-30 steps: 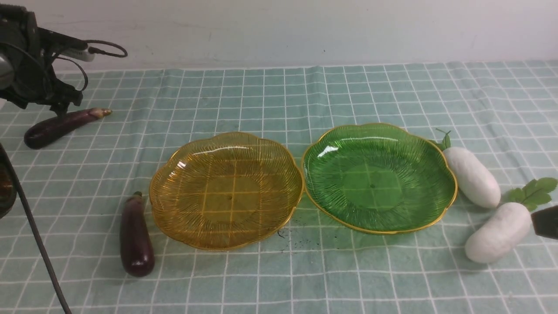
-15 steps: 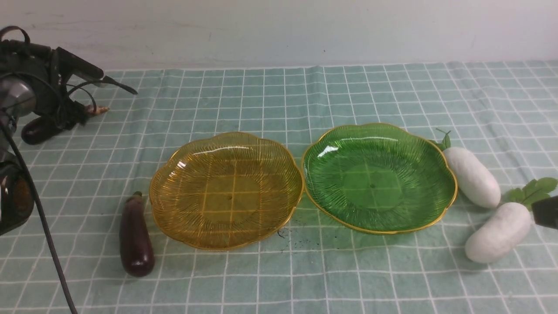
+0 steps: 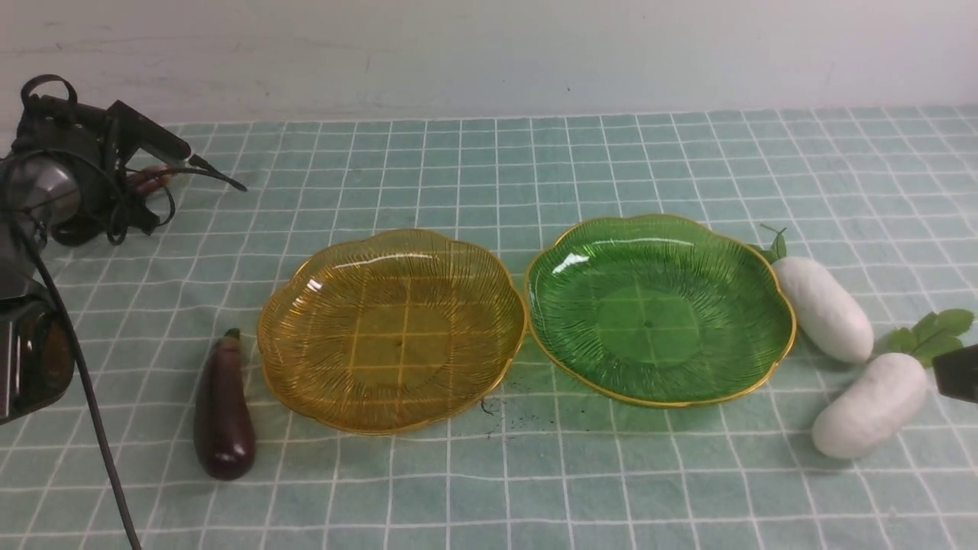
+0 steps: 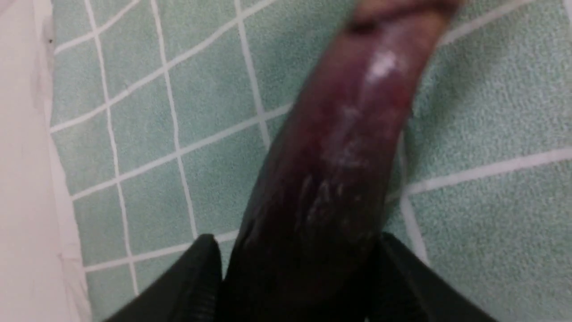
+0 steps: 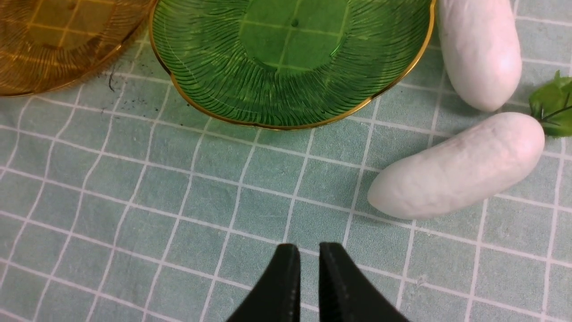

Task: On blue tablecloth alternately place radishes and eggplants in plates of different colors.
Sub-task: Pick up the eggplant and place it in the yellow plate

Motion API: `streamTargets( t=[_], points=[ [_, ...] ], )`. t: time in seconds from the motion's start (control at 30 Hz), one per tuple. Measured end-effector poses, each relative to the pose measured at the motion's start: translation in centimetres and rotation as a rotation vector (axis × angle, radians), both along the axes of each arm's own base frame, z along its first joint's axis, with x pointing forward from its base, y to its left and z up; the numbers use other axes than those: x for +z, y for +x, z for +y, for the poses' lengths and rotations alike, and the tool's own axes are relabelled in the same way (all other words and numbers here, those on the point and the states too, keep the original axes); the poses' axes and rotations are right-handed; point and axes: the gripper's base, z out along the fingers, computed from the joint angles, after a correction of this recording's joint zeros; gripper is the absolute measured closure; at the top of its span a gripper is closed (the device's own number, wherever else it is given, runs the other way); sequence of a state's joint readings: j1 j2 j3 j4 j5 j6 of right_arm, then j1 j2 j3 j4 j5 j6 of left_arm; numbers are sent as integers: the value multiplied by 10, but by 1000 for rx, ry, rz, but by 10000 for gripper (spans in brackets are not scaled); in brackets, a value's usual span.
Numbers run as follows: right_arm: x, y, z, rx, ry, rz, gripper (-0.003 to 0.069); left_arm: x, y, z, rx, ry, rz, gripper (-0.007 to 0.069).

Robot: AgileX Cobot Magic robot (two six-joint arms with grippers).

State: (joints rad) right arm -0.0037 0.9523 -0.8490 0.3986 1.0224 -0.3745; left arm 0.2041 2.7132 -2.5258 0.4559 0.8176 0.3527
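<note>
The step in hand looks like the first pick. The left pincer is clamped on the thick end of the tan-capped eggplant, with a black finger pressed against each flank and the slim purple body running out ahead of the fingertips toward its stem cap. The wrist view is blurred, so I cannot tell whether the eggplant has cleared the blue tablecloth or is resting on it. Both plates are bare. The amber plate lies well off to this pincer's right and nearer the robot, and the green plate touches it on the right side. The green-capped eggplant lies untouched on the cloth, nearer the robot than the left pincer and just beside the amber plate's rim. The right pincer is clenched on nothing, its tips almost together above the cloth. The nearer radish lies close ahead of it and the farther radish lies beyond that, beside the green plate. The next move probably calls for a straight lift. The eggplant is glossy, slender and gripped near one end, so it may droop or twist. A carry rightward over the amber rim should follow, with the release made low in the plate's middle.
</note>
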Motion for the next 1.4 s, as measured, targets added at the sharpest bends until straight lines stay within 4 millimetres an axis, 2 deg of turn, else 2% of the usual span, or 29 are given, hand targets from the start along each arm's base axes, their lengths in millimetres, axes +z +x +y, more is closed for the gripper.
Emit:
streamTargets(
  t=[0.13, 0.3, 0.47, 0.57, 0.67, 0.8, 0.93, 1.03, 1.1, 1.2, 1.27, 1.3, 1.37, 1.4],
  points=[
    [0, 0, 0, 1, -1, 3, 604, 1, -1, 3, -1, 38, 9, 272],
    [0, 0, 0, 1, -2, 3, 604, 15, -9, -2, 41, 33, 81, 272],
    [0, 0, 0, -3, 1, 4, 604, 63, -20, -18, 74, 10, 86, 272],
    [0, 0, 0, -11, 7, 6, 604, 100, -33, -31, 118, -32, 92, 272],
    [0, 0, 0, -16, 11, 7, 604, 127, -44, -43, 146, -108, 69, 272],
    [0, 0, 0, -15, 10, 8, 604, 156, -55, -63, 152, -307, 5, 272],
    [0, 0, 0, -11, 6, 8, 604, 171, -72, -89, 109, -538, 25, 272],
    [-1, -1, 0, -3, 2, 14, 604, 169, -95, -114, 85, -664, 113, 272],
    [-1, -1, 0, 3, -2, 13, 604, 157, -122, -144, 73, -755, 233, 272],
    [-1, -1, 0, 11, -8, 10, 604, 136, -145, -180, 42, -832, 368, 272],
    [-1, -1, 0, 15, -10, 14, 604, 125, -153, -206, 3, -838, 436, 272],
    [-1, -2, 0, 17, -11, 17, 604, 117, -157, -225, -28, -825, 477, 272],
    [-1, -2, 0, 17, -11, 17, 604, 113, -159, -238, -49, -809, 496, 272],
    [-1, -2, 0, 18, -11, 17, 604, 108, -162, -255, -77, -779, 517, 272]
  ],
)
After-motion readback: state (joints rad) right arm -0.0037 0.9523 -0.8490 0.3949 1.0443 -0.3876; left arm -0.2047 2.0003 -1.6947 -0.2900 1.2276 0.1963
